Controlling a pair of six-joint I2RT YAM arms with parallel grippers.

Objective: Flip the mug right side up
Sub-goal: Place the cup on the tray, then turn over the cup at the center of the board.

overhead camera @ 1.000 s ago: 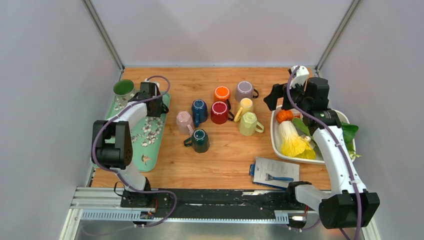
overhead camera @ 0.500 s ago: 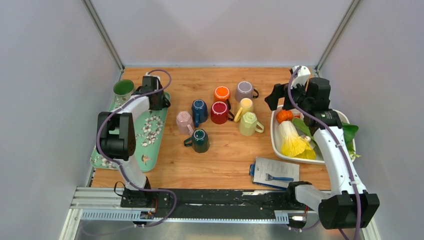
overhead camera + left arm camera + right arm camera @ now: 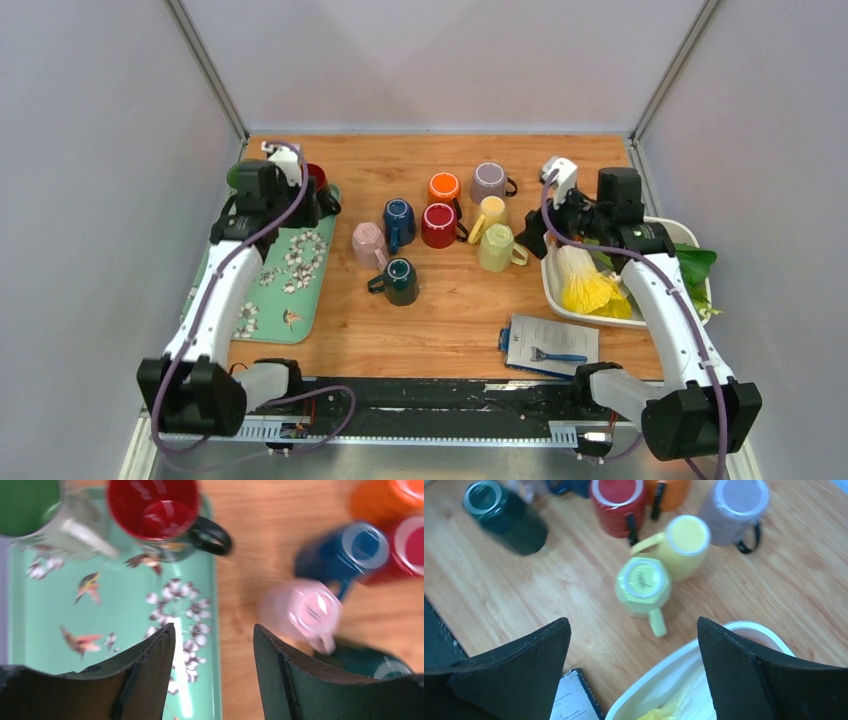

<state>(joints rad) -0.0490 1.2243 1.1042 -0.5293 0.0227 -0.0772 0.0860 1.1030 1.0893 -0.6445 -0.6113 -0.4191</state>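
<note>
A dark mug with a red inside (image 3: 316, 177) (image 3: 152, 509) stands upright at the back of the teal tray (image 3: 262, 300) (image 3: 60, 605). My left gripper (image 3: 268, 205) (image 3: 215, 635) hangs open just in front of it, holding nothing. Several mugs sit upside down mid-table: pink (image 3: 368, 243) (image 3: 300, 611), blue (image 3: 398, 222), dark green (image 3: 400, 281), red (image 3: 438, 225), orange (image 3: 443, 187), purple (image 3: 489, 181), yellow (image 3: 490, 212) and light green (image 3: 497, 247) (image 3: 643, 585). My right gripper (image 3: 532, 235) (image 3: 634, 630) is open, above the table just right of the light green mug.
A green-lined mug (image 3: 240, 176) (image 3: 25, 502) stands upright on the tray's back left corner. A white tub (image 3: 549, 270) (image 3: 664, 680) of vegetables sits at the right. A notebook (image 3: 550, 342) with a razor lies near the front edge.
My left gripper has drawn back off the red-lined mug, which now shows upright on the tray. My right gripper has swung left and nearer, toward the light green mug.
</note>
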